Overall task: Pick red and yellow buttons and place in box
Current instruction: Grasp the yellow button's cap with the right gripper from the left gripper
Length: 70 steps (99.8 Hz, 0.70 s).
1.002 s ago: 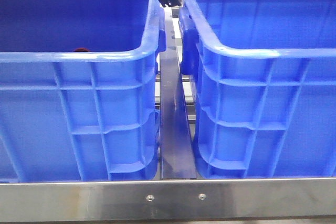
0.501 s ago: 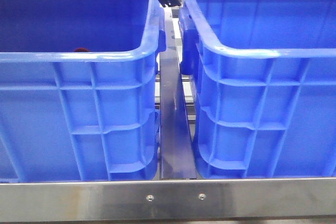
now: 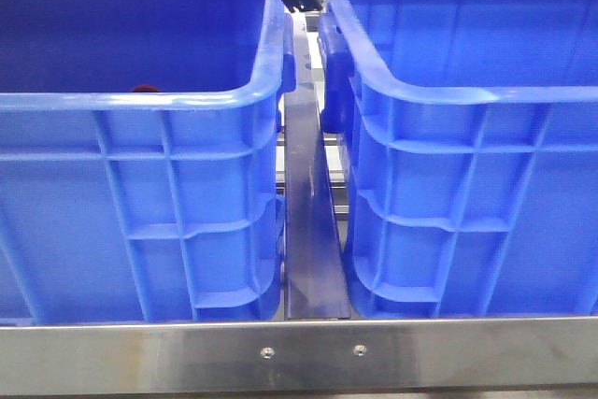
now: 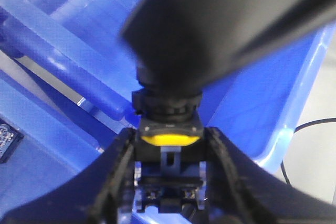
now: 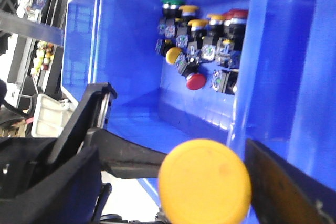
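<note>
A yellow button (image 4: 169, 139) is clamped in the left gripper (image 4: 169, 182), above the gap btwn crates. The right gripper (image 5: 210, 192) is shut on another yellow button (image 5: 205, 181), w/ the crate (image 5: 131, 51) below.

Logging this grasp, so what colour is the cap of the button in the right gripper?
Yellow. The button cap shows best in the right wrist view.

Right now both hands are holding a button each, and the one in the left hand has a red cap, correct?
Not quite. The left wrist view shows the button in the left hand has a yellow cap, not red. The rest holds: the right hand also grips a button, yellow too.
</note>
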Each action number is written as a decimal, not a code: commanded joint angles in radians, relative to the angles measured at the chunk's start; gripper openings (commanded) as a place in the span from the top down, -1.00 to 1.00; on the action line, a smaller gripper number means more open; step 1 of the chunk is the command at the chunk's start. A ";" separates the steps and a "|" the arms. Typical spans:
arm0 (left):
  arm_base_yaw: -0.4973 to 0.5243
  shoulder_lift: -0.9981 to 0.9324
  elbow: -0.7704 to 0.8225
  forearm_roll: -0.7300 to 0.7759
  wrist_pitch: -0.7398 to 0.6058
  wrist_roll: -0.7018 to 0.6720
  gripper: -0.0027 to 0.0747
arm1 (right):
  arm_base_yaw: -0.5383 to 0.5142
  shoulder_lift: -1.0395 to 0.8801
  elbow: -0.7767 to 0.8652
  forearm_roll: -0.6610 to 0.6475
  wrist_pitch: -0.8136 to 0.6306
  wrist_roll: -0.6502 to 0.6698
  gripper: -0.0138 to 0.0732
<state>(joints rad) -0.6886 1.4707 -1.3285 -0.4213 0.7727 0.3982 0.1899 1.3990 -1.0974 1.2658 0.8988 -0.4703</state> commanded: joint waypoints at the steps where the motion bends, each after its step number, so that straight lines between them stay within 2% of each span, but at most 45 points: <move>1: -0.009 -0.038 -0.031 -0.035 -0.050 0.000 0.55 | 0.001 -0.025 -0.040 0.066 0.011 -0.027 -0.60; 8: -0.009 -0.038 -0.031 -0.035 -0.050 0.000 0.55 | 0.001 -0.026 -0.040 0.066 0.014 -0.030 -0.40; 16: -0.009 -0.038 -0.031 -0.035 -0.050 0.000 0.55 | 0.001 -0.026 -0.040 0.064 0.021 -0.032 -0.02; 25: -0.009 -0.038 -0.031 -0.035 -0.050 0.000 0.55 | 0.001 -0.026 -0.040 0.064 0.028 -0.034 0.26; 30: -0.009 -0.038 -0.031 -0.035 -0.050 0.000 0.55 | 0.001 -0.026 -0.040 0.064 0.029 -0.041 0.34; 39: -0.009 -0.038 -0.031 -0.035 -0.052 0.000 0.53 | 0.001 -0.026 -0.040 0.064 0.029 -0.043 0.34; 44: -0.009 -0.038 -0.031 -0.035 -0.052 0.000 0.46 | 0.001 -0.026 -0.040 0.064 0.029 -0.043 0.34; 53: -0.009 -0.038 -0.031 -0.035 -0.050 0.000 0.13 | 0.001 -0.026 -0.040 0.064 0.030 -0.043 0.34; 54: -0.009 -0.038 -0.031 -0.035 -0.050 0.000 0.01 | 0.001 -0.026 -0.040 0.064 0.030 -0.044 0.34; 63: -0.009 -0.038 -0.031 -0.035 -0.049 0.000 -0.43 | 0.000 -0.026 -0.040 0.064 0.031 -0.047 0.34; 70: -0.009 -0.038 -0.031 -0.035 -0.049 0.000 -0.58 | -0.007 -0.029 -0.040 0.064 0.031 -0.062 0.34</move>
<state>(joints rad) -0.6886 1.4703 -1.3285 -0.4213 0.7727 0.3989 0.1908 1.4054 -1.1014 1.2547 0.9134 -0.5012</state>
